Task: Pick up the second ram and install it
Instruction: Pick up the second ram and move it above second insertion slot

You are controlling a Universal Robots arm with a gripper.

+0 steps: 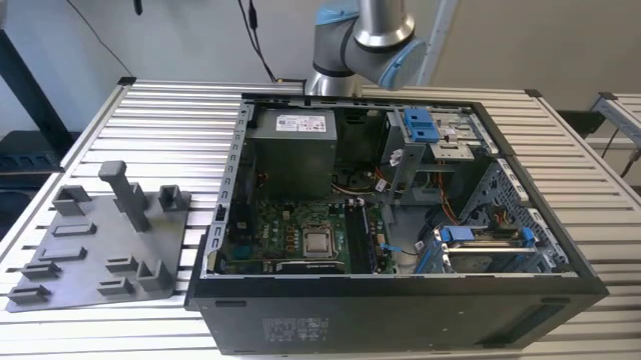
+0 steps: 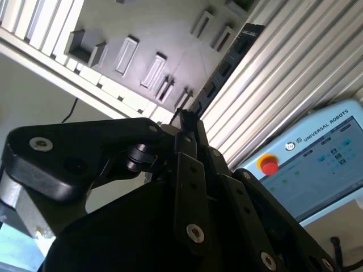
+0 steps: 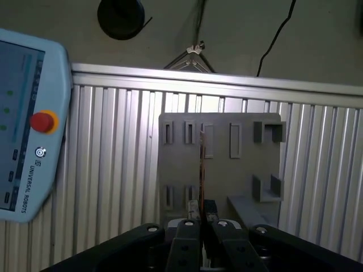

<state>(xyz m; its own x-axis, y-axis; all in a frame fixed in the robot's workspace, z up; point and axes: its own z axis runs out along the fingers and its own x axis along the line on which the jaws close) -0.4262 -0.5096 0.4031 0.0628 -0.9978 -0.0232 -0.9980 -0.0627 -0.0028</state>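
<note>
Exterior view, starting from its left: a grey fixture plate [image 1: 100, 251] is being carried flat on the slatted tabletop [image 1: 170, 127], with upright posts standing on it. Just beside it, toward the exterior view's right, an opened computer case [image 1: 401, 319] is being supported on its side by the same tabletop, and the motherboard [image 1: 290, 232] is being exposed inside. The arm [image 1: 365, 34] is being seen above the case's far edge. In the first wrist view the tool [image 3: 202, 222] is being pressed together on the second ram [image 3: 201, 170]. The stick is being gripped at one end and viewed edge-on as a thin line. It is being held out from the fingertips in front of the fixture plate [image 3: 181, 164], between the plate's slots. Whether it is touching the plate cannot be told. A teach pendant [image 3: 22, 124] with a red button [image 3: 43, 122] is being carried by the tabletop [image 3: 113, 170] near the plate, with bare slats between them. In the second wrist view the tool [image 2: 186, 122] is being shown clamped on the second ram [image 2: 228, 61], whose dark flat side is being seen running away from the fingertips. The fixture plate [image 2: 170, 34] and the teach pendant [image 2: 317, 164] are being seen behind it.
</note>
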